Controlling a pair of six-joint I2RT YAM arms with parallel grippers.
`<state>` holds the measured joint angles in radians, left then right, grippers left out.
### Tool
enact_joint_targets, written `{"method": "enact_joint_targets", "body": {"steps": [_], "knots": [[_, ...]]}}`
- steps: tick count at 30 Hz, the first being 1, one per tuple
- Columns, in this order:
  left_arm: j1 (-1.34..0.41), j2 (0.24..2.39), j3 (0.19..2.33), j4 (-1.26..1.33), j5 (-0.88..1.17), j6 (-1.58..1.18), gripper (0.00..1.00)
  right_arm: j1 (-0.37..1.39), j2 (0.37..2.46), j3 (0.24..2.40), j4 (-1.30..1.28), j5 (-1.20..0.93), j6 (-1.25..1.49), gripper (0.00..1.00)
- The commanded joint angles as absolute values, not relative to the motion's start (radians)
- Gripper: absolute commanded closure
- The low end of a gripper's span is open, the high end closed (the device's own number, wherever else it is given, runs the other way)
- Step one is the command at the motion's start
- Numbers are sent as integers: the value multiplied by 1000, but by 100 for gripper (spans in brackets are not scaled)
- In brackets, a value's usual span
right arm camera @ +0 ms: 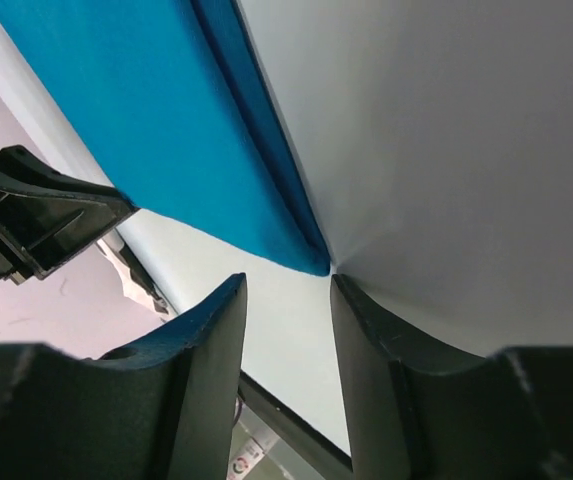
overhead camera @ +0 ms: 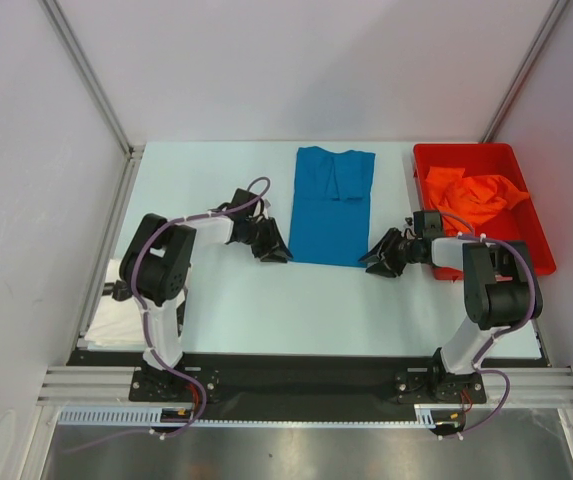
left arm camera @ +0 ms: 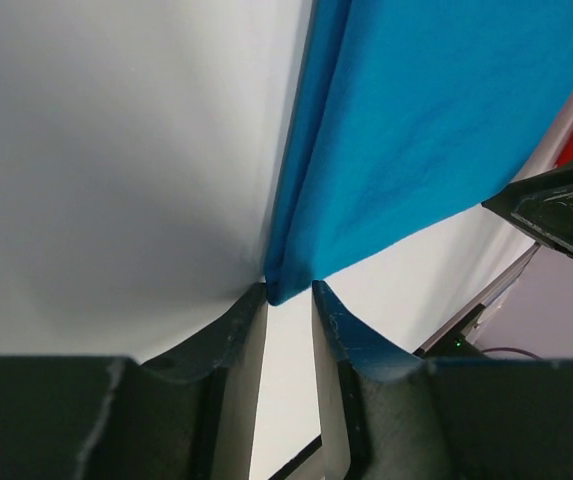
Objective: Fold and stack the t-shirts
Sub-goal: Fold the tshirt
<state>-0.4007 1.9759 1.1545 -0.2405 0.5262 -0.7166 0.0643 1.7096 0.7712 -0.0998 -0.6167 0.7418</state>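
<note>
A bright blue t-shirt (overhead camera: pixel 331 205), folded into a long strip, lies flat in the middle of the table. My left gripper (overhead camera: pixel 278 250) sits at its near left corner. In the left wrist view the jaws (left arm camera: pixel 288 287) stand a little apart, with the blue corner (left arm camera: pixel 416 130) just at their tips and not clamped. My right gripper (overhead camera: pixel 374 262) is at the near right corner. Its jaws (right arm camera: pixel 286 280) are open, and the blue cloth (right arm camera: pixel 166 120) ends just beyond them. An orange t-shirt (overhead camera: pixel 471 195) lies crumpled in the bin.
The red plastic bin (overhead camera: pixel 536 250) stands at the back right, close beside my right arm. Metal frame posts and white walls close in the table on the left, right and back. Each wrist view shows the other gripper (left arm camera: pixel 556 205) (right arm camera: pixel 36 215) across the shirt.
</note>
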Motion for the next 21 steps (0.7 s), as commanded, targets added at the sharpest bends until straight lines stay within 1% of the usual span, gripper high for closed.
{"method": "enact_joint_targets", "body": {"steps": [1,3,7,12,17,21], "knots": [[-403,2039,1144,-294,422,-716,68,69,1753,742,-83,-519,742,55],[-403,2040,1144,-305,400,-715,68,69,1755,747,-86,-517,738,55],[-400,2048,1152,-319,380,-712,62,71,1770,745,-80,-508,749,55],[-396,2059,1164,-321,371,-709,60,74,1764,749,-118,-460,765,54],[-393,2075,1181,-322,370,-709,60,72,1753,750,-150,-422,759,56],[-393,2083,1190,-324,371,-704,65,66,1750,749,-163,-411,764,57]]}}
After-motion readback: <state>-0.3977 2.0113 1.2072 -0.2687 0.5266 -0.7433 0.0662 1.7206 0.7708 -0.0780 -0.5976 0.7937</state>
